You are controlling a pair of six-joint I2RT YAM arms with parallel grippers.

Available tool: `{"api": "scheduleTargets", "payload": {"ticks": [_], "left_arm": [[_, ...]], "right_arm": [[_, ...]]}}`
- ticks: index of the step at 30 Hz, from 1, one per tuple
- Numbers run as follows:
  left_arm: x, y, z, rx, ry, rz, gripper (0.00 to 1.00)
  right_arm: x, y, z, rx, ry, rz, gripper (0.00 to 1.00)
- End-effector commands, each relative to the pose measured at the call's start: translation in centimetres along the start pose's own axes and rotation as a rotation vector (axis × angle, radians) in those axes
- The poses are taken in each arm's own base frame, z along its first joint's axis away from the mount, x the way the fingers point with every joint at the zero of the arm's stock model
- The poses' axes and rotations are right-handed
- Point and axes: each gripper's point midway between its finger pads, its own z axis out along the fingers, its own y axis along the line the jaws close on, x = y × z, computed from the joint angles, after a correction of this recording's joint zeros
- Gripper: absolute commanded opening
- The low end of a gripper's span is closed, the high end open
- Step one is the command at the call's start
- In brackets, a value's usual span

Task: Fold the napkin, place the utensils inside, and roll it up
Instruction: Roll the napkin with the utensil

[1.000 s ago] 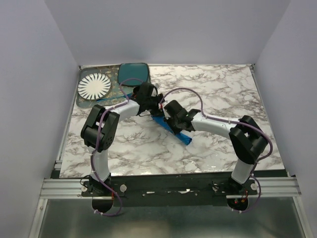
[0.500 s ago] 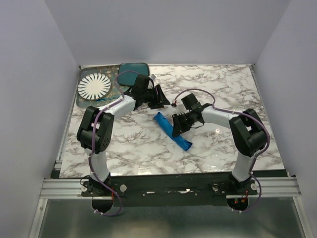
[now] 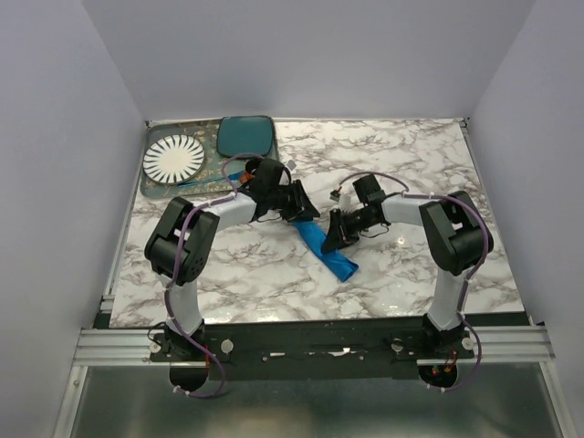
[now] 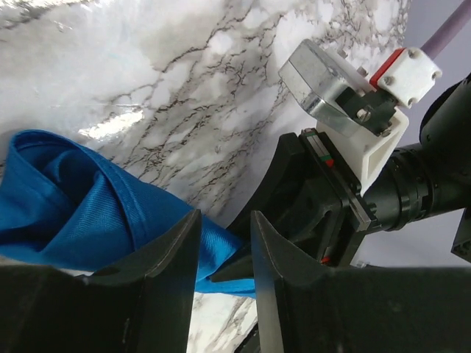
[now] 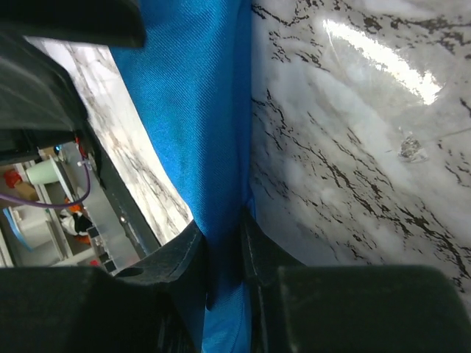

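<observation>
Top external view: from where I stood, the napkin (image 3: 328,254) lay rolled into a slim bright blue strip, slanting across the middle of the marble tabletop (image 3: 411,164). An arm reached in from either side. The left gripper (image 3: 306,208) sat at the far end of the roll. The right gripper (image 3: 334,239) pressed in on the strip's right side, near its middle, and the two heads were close together. Seen from the right wrist, the jaws were drawn in tight on a fold of the blue cloth, which filled the narrow slot between them and ran on up the tabletop. Seen from the left wrist, the jaws stood a little apart with the loose, open end of the roll in and beside the gap, and I could not tell whether they were pinching it. Off in the far left corner, well apart from all this, sat a white plate (image 3: 173,160) with dark radial stripes and beside it a teal plate (image 3: 246,135).
</observation>
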Motion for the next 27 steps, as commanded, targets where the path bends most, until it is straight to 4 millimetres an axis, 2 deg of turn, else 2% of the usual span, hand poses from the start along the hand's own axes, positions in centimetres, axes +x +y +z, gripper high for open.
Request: {"api": "scheduleTargets", "payload": {"ticks": [1,3,8,9,10,13,14,18,23,27], "left_arm": [[0.5,1.0,0.8,-0.009,-0.004,0.006,0.41],[0.6,1.7,0.7,-0.03,-0.009,0.009,0.41],[1.2,3.8,0.7,-0.077,-0.006,-0.001,0.4],[1.4,3.8,0.8,-0.079,-0.003,-0.002,0.4],[1.3,3.9,0.8,-0.08,-0.003,-0.002,0.4],[1.1,3.9,0.9,-0.08,-0.005,-0.001,0.4],[0.9,3.9,1.0,-0.077,-0.007,-0.002,0.4],[0.6,3.7,1.3,-0.074,-0.003,0.001,0.4],[0.5,4.3,1.8,-0.087,0.008,-0.009,0.4],[0.5,4.5,2.0,-0.087,0.015,-0.016,0.4]], "right_arm": [[1.2,-0.9,0.1,0.046,0.014,0.022,0.33],[0.7,-0.5,-0.6,0.068,-0.012,0.002,0.42],[-0.9,0.2,-2.7,0.192,-0.073,-0.074,0.57],[-1.1,0.5,-3.0,0.211,-0.082,-0.091,0.61],[-1.6,1.2,-3.7,0.229,-0.105,-0.12,0.63],[-2.1,1.7,-4.3,0.341,-0.12,-0.193,0.68],[-2.5,1.9,-4.5,0.422,-0.137,-0.253,0.69],[-2.9,2.8,-4.4,0.632,-0.149,-0.422,0.76],[-3.0,2.9,-3.6,0.886,-0.116,-0.579,0.79],[-2.8,2.6,-2.8,0.994,-0.074,-0.651,0.81]]}}
